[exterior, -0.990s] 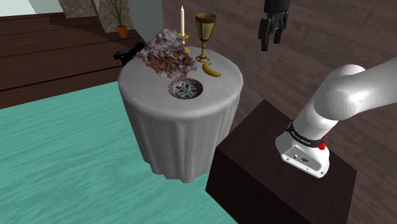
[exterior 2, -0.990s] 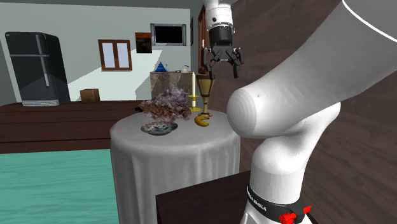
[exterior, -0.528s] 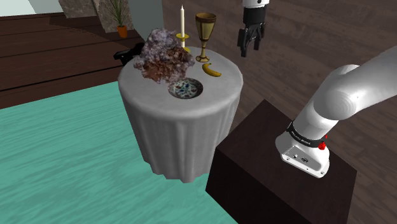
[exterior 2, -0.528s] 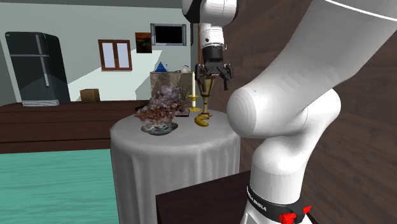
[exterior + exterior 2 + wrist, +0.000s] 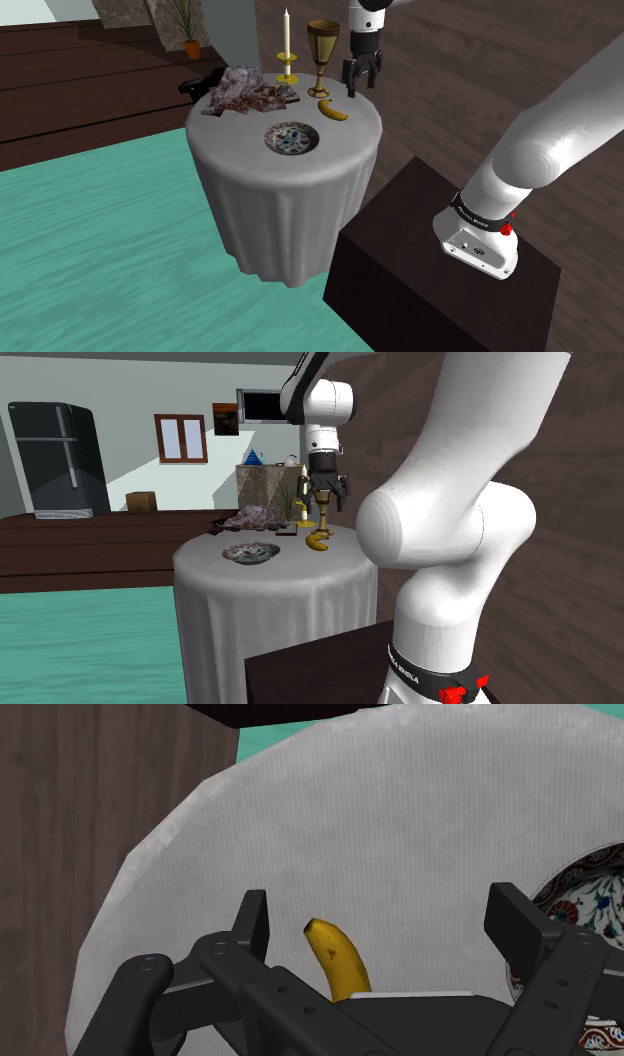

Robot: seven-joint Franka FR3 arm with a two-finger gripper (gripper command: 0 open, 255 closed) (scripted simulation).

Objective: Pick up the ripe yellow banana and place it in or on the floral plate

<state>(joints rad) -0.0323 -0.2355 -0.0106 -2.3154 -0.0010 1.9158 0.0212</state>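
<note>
Done: nothing yet (curved yellow banana (image 5: 338,962) untouched on the round grey-clothed table (image 5: 235,130)).
Black gripper (image 5: 380,914): fingers apart, above banana.
Left: grasp, carry to blue-patterned floral plate (image 5: 292,139).

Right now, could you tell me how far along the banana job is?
Done: nothing beyond the approach. In hand: open jaws hover over the banana, not touching it. Left: grasp it, lift it off the table, set it on the empty floral plate.

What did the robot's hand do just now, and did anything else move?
The hand came down and towards the shoulder view's left, open, until it was over the banana. The purple lump slumped flat. The banana, plate, cup and candle stayed put.
</note>
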